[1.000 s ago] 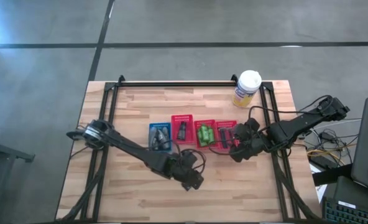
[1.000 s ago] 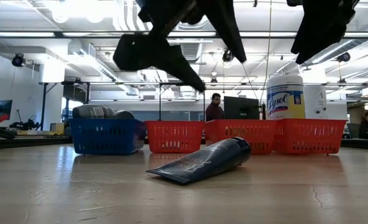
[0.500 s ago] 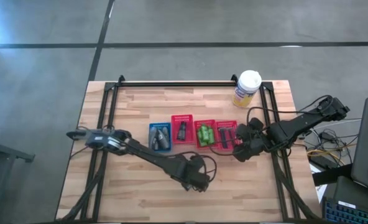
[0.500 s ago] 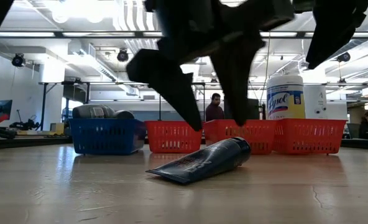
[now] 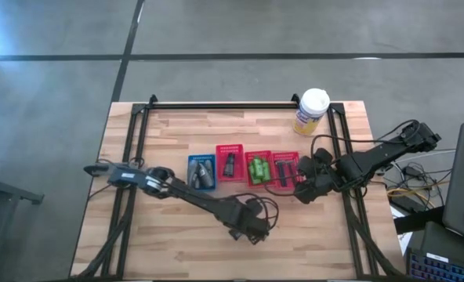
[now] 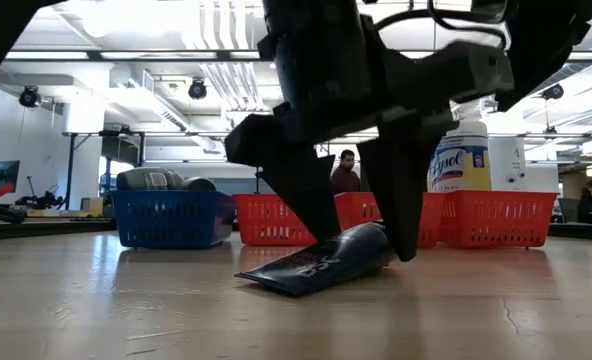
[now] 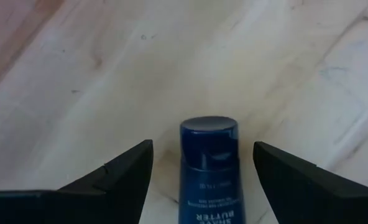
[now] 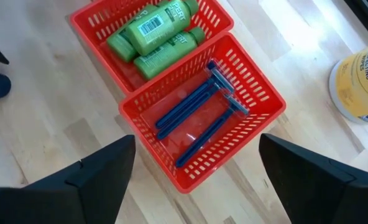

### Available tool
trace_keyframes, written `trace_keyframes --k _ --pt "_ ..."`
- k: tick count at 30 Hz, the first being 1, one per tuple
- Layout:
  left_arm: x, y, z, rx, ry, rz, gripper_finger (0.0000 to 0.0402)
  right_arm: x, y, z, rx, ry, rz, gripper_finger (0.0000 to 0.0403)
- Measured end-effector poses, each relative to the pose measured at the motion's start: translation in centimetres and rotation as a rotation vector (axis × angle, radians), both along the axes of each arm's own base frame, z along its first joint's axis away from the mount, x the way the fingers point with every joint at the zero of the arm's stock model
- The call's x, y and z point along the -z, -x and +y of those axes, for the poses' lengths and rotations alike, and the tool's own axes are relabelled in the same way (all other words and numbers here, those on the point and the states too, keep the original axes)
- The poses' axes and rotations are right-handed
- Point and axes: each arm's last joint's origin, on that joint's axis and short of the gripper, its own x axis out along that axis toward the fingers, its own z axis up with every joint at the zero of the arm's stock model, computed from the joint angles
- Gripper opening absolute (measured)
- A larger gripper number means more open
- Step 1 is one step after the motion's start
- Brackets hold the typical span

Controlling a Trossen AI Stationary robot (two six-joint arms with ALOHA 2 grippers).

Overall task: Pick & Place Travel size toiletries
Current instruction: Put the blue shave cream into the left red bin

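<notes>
The left arm stretches long and low from the left edge of the surface (image 5: 161, 243) toward its middle front, its left end effector (image 6: 361, 245) pointed down with both fingers spread wide on either side of a dark blue tube (image 6: 321, 262) — the fingertips sit almost at the wood, flanking the tube's capped end, not clamped on it. From the wrist, the tube (image 7: 207, 168) lies flat between the two dark fingers (image 7: 119, 174), cap pointing away. The right arm reaches in from the right edge, elbow bent, its right end effector (image 5: 302, 186) hanging open above the rightmost red tray (image 8: 258, 118), which holds thin blue razors (image 8: 199, 115). The next red tray (image 8: 103, 25) holds green bottles (image 8: 150, 31). The row of four trays runs across the middle of the surface — a blue tray (image 5: 201, 171) at its left end. A white-capped yellow jar (image 5: 311, 111) stands near the back right corner.
</notes>
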Motion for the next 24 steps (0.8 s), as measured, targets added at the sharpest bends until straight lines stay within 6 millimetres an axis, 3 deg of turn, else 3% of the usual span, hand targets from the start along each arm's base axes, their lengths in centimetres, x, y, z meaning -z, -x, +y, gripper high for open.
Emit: trace_keyframes --k 5,16,19,24 --pt "0.1 -0.2 0.7 0.034 -0.015 0.011 0.0256 0.0 0.0 0.0 -0.001 0.0 0.0 0.0328" --pt "0.3 -0.2 1.2 0.102 -0.022 0.015 0.013 -0.1 0.1 0.0 -0.001 -0.001 -0.004 0.0309" --pt "-1.3 0.0 1.4 0.096 -0.025 -0.009 0.013 -0.7 0.6 -0.3 0.007 -0.01 -0.04 0.0302" --pt "-6.1 1.6 2.2 0.03 -0.072 -0.1 0.013 -2.4 2.4 -1.2 0.064 -0.042 -0.16 0.0291"
